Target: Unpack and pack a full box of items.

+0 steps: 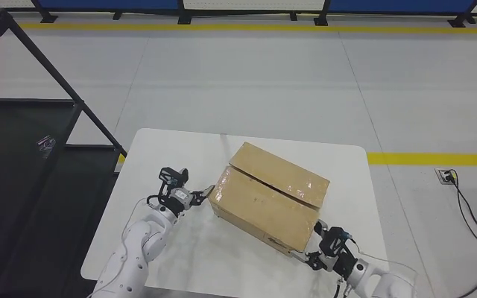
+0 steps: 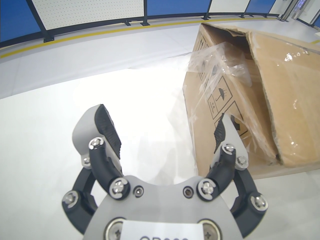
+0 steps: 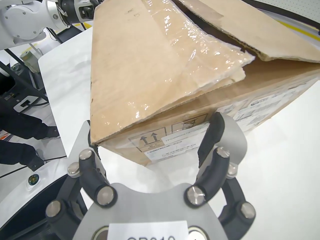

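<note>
At the middle of the counter (image 1: 171,153), the box (image 1: 270,195) sits skewed, with the left fingers (image 2: 107,128) spread open at its left end face and the right fingers (image 3: 215,136) spread open either side of its near right corner. The left wrist view shows loose clear tape (image 2: 220,61) and handling symbols (image 2: 220,93) on that end; the right wrist view shows white labels (image 3: 172,146) and a torn flap (image 3: 225,76) edge. The box is brown cardboard, flaps down, taped centre seam gaping slightly.

Bright, even overhead light; the desk (image 2: 140,93) glares white, tape (image 3: 175,38) on the box (image 3: 125,76) glints, wrist views bow at edges
</note>
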`<state>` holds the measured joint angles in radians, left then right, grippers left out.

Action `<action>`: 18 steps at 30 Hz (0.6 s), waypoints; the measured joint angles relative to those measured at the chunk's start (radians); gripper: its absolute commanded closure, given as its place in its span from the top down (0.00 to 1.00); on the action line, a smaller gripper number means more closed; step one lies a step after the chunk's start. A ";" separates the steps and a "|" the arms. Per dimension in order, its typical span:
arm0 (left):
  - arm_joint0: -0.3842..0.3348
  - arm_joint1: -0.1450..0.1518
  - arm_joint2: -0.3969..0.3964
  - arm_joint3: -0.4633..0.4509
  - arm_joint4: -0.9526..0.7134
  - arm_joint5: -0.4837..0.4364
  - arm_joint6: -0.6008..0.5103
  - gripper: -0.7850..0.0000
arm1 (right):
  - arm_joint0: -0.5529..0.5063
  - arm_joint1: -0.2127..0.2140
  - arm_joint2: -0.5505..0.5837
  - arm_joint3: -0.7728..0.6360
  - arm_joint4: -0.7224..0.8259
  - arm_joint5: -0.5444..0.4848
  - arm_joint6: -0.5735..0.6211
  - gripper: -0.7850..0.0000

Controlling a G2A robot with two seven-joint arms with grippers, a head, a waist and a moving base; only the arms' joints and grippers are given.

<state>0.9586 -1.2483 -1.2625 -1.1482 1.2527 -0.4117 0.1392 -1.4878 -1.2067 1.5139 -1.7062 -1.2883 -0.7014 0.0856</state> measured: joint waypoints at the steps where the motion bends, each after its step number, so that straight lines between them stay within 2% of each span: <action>1: 0.001 0.000 0.000 -0.001 0.000 0.000 0.000 1.00 | 0.003 0.000 -0.004 -0.001 -0.005 0.007 -0.001 1.00; 6: 0.007 0.002 -0.006 -0.005 0.000 0.002 0.004 1.00 | 0.015 0.001 -0.025 -0.011 -0.027 0.043 -0.022 1.00; 18: 0.036 0.009 -0.035 -0.020 -0.008 0.011 0.016 1.00 | 0.064 0.004 -0.070 -0.012 -0.035 0.051 -0.007 1.00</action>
<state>0.9943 -1.2390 -1.2973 -1.1686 1.2450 -0.4009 0.1554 -1.4236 -1.2023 1.4434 -1.7187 -1.3238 -0.6508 0.0791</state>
